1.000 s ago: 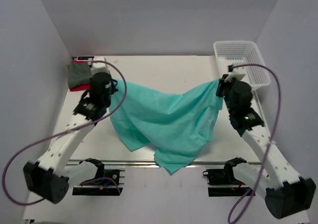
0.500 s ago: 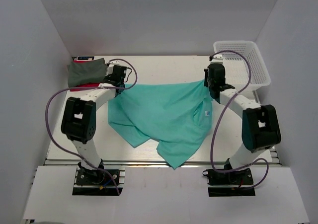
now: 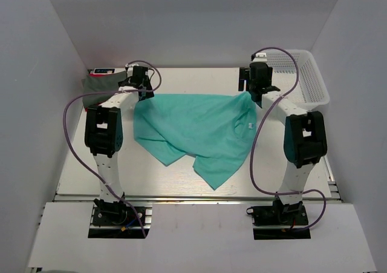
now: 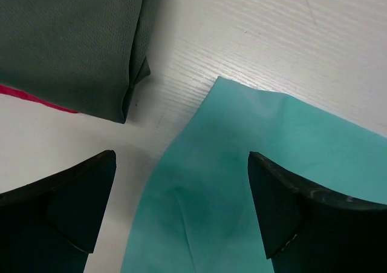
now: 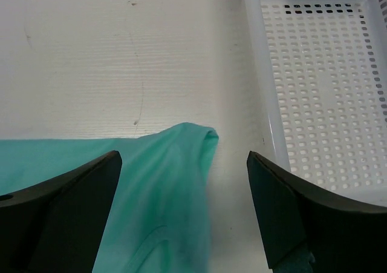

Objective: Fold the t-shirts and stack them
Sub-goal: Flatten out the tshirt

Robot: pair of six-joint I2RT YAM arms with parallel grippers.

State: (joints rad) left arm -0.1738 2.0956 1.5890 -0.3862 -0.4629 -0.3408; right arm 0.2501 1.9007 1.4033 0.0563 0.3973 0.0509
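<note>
Lying rumpled, teal shirt point(image 3: 199, 131) reaches under left gripper point(image 4: 181, 158) and right gripper point(image 5: 184, 157), both spread wide; red shirt point(image 4: 27, 96) mostly hidden beneath apparently folded grey shirt point(image 4: 66, 37).

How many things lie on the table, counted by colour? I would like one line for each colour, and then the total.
teal shirt: 1
dark grey-green shirt: 1
red shirt: 1 (only an edge shows, under the grey-green one)
white basket and small white device: 2
Total: 5
</note>
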